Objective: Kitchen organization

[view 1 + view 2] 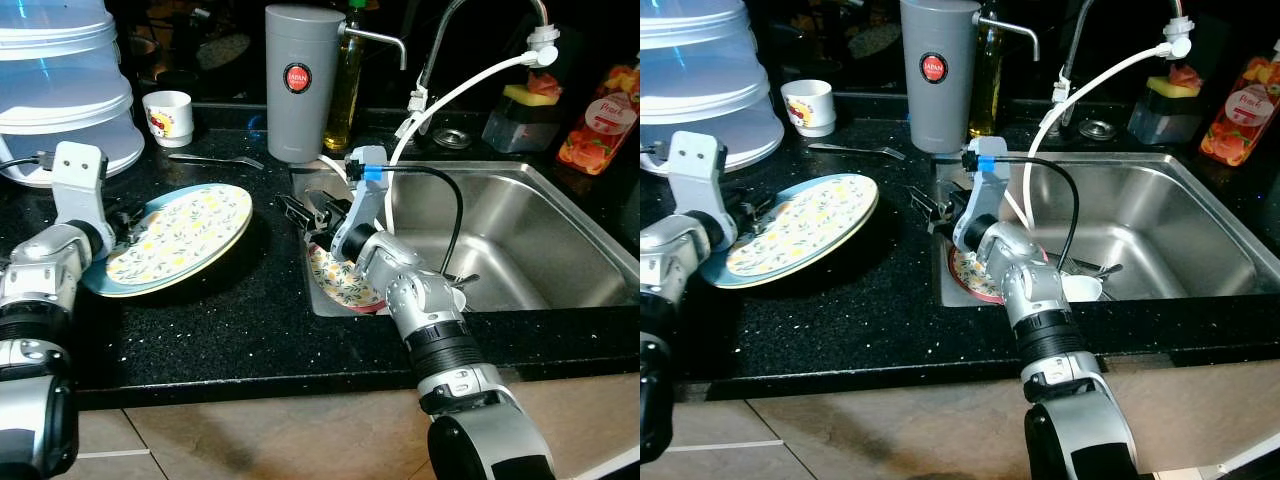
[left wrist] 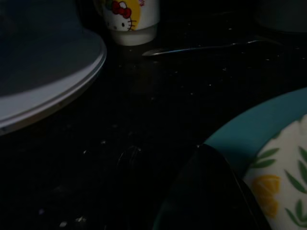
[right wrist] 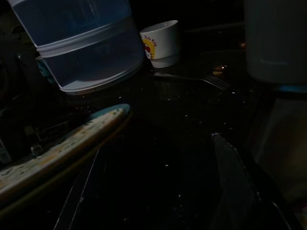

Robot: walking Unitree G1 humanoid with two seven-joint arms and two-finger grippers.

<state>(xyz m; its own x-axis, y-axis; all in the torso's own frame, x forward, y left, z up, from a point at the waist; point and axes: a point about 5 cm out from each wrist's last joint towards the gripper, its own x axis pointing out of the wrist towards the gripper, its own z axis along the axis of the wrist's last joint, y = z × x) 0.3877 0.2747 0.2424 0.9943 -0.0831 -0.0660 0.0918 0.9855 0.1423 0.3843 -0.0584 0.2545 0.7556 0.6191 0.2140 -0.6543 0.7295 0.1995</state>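
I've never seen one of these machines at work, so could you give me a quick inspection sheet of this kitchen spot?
Surface: black speckled countertop, with a steel sink set in it.
Job's things: lemon-patterned plate, tilted, gripped at its rim by the left hand; a second patterned plate in the sink's corner.
Clutter: fork, cartoon cup, grey canister, oil bottle, sponge, food cover.
Hands: right hand open, over the sink's edge.
Cables: black cable on the right arm; white hose from the tap.
Surroundings: brown cabinet fronts.

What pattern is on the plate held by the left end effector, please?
Yellow lemons with green leaves, teal rim; clearest in left eye view.
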